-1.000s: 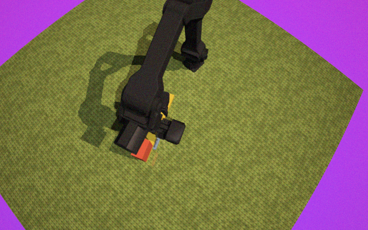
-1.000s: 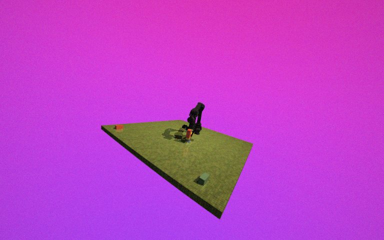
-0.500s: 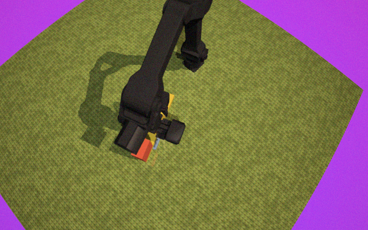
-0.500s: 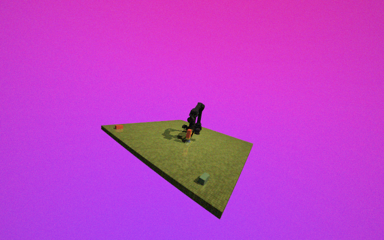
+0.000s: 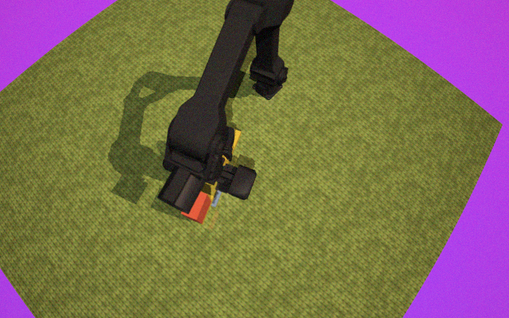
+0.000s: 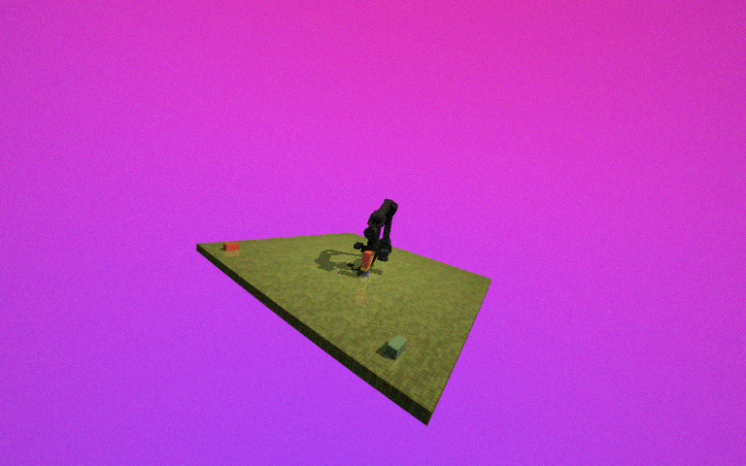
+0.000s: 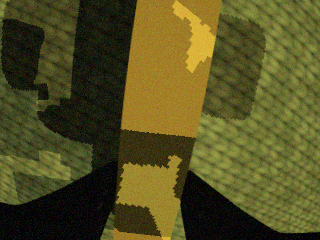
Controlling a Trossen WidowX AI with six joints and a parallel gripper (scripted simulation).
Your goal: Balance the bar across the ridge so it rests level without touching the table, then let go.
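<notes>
While gripper [image 5: 219, 173] [image 6: 374, 255] [image 7: 151, 174] grasps yellow bar [image 5: 236, 138] [image 6: 365, 268] [image 7: 165, 90], orange-red end block [image 5: 201, 208] [image 6: 367, 258] shows at bar's end; small red block [image 6: 231, 247], green block [image 6: 395, 347] well apart from bar.

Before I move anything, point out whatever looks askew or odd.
The yellow bar looks lopsided: a red block sits at one end only, so its balance point is probably off-centre. I see nothing spilled or damaged.

Matte black arm [image 5: 230, 55] [image 6: 379, 216] with chunky rounded joints and smooth, blocky links
</notes>
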